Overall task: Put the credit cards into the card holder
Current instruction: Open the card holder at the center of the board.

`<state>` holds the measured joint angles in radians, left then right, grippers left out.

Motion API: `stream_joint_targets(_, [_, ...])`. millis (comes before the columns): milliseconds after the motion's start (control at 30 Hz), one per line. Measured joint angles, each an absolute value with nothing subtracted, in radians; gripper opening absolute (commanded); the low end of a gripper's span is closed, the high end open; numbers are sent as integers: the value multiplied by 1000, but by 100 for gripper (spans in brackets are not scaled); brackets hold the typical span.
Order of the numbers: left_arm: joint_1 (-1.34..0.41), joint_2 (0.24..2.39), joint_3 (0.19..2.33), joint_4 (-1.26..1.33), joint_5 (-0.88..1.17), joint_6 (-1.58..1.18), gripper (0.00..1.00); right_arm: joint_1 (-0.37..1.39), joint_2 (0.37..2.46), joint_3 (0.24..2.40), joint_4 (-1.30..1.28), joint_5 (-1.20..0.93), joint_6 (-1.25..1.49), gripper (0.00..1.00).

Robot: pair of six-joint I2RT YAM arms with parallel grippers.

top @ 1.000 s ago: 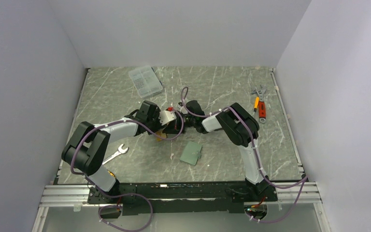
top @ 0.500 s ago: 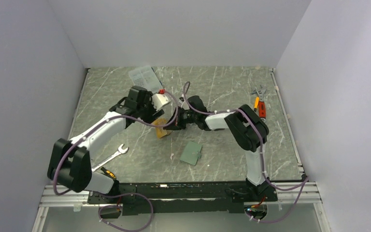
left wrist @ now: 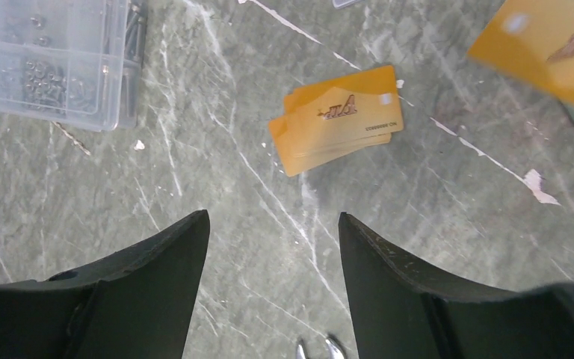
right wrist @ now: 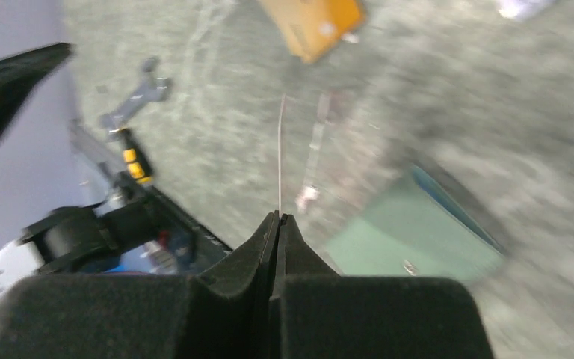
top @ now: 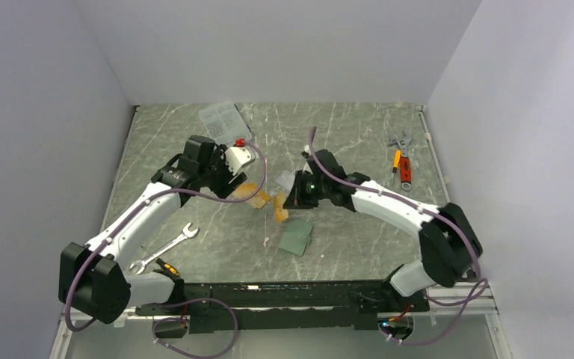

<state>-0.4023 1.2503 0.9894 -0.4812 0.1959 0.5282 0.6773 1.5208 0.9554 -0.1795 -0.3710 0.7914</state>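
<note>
Two stacked orange-gold credit cards (top: 256,196) lie on the table, also in the left wrist view (left wrist: 340,120). My left gripper (top: 228,176) is open and empty, hovering back-left of them (left wrist: 273,217). My right gripper (top: 290,200) is shut on another orange card (top: 279,210), seen edge-on in its wrist view (right wrist: 281,149) and held above the table just behind the grey-green card holder (top: 296,237). The holder lies flat, with a blue edge showing (right wrist: 411,239). A silvery-white card (top: 284,179) lies behind the right gripper.
A clear compartment box (top: 220,117) stands at the back left (left wrist: 45,60). A silver wrench (top: 166,247) lies front left (right wrist: 134,97). Orange-handled tools (top: 402,168) lie at the right. The right wrist view is motion-blurred.
The two grippers, which met over the cards, have parted. My left arm rose. My right arm swung forward with an orange card lifted toward the card holder.
</note>
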Motion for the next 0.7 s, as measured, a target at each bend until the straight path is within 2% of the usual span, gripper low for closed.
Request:
stream_joint_targets(133, [-402,1218,986,-500,216,512,68,690,1414,978,-447,-142,720,0])
stream_joint_targets(300, [-402,1183,983,-502,232,501,67,688,1393,1007,-655,69,665,0])
stream_joint_targets(700, [-402,1168,969,-522,240,500,66,701,1472,1006,-754,205,607,0])
